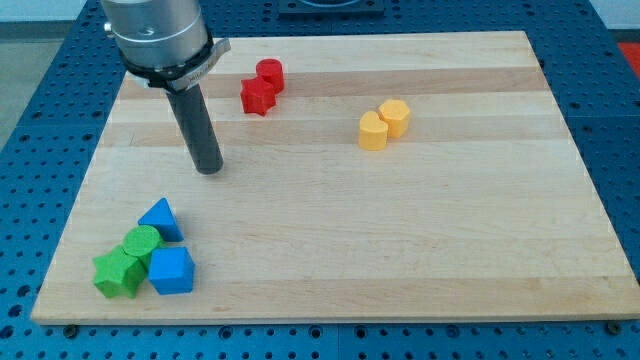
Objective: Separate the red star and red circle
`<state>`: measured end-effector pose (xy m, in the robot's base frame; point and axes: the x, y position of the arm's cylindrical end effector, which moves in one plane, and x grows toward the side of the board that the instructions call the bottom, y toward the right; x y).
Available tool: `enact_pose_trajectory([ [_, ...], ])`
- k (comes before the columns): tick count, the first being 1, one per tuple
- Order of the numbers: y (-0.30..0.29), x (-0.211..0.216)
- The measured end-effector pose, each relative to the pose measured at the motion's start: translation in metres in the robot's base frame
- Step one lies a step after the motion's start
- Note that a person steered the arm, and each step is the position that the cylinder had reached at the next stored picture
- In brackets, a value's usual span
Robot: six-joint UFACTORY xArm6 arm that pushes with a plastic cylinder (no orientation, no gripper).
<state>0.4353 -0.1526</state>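
The red star and the red circle lie touching near the view's top, left of centre, the circle just above and right of the star. My tip rests on the board below and to the left of the red star, a short gap away, touching no block.
Two yellow blocks sit together right of centre on the wooden board. At the view's bottom left a cluster holds a blue triangle, a green circle, a green star and a blue cube.
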Motion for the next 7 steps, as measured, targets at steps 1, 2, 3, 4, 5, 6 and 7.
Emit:
enact_pose_trajectory([
  [1,-0.004,-0.062],
  [2,-0.007,-0.101],
  [3,-0.009,-0.141],
  [4,0.013,-0.143],
  [5,0.047,-0.134],
  [6,0.090,-0.123],
  [7,0.135,-0.113],
])
